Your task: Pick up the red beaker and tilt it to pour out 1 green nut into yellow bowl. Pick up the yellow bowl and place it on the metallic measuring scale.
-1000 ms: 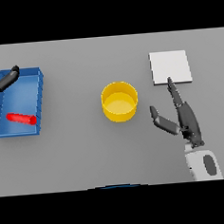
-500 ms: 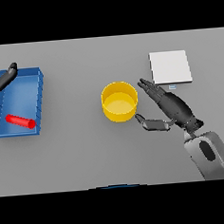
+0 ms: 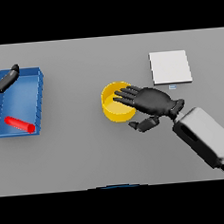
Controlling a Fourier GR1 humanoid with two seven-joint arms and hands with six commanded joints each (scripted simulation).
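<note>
The right hand (image 3: 151, 102) lies over the right side of the yellow bowl (image 3: 114, 104), which stands near the middle of the bench (image 3: 88, 154). Its fingers (image 3: 124, 95) stretch nearly straight across the bowl's rim and opening, while the thumb (image 3: 144, 124) sits low outside the bowl's near right wall. Nothing is clamped yet: fingers and thumb are apart, with the bowl's wall between them.

The red beaker (image 3: 19, 124) lies on its side in the near part of a blue tray (image 3: 38, 98) at the bench's left edge. The left hand (image 3: 2, 80) shows at the tray's far left corner, fingers loosely straight and holding nothing. Whether a green nut is in the bowl cannot be told; none shows in its visible part.

Judging from this, the step in hand is the second one: grasping the bowl to carry it to the metallic measuring scale (image 3: 170, 67), a pale square plate toward the bench's far right, well apart from the bowl.

The next move seems to call for closing fingers and thumb on the bowl's right wall for a firm pinch, then lifting it straight up, keeping it level, and carrying it toward the far right to set it down centred on the plate.
</note>
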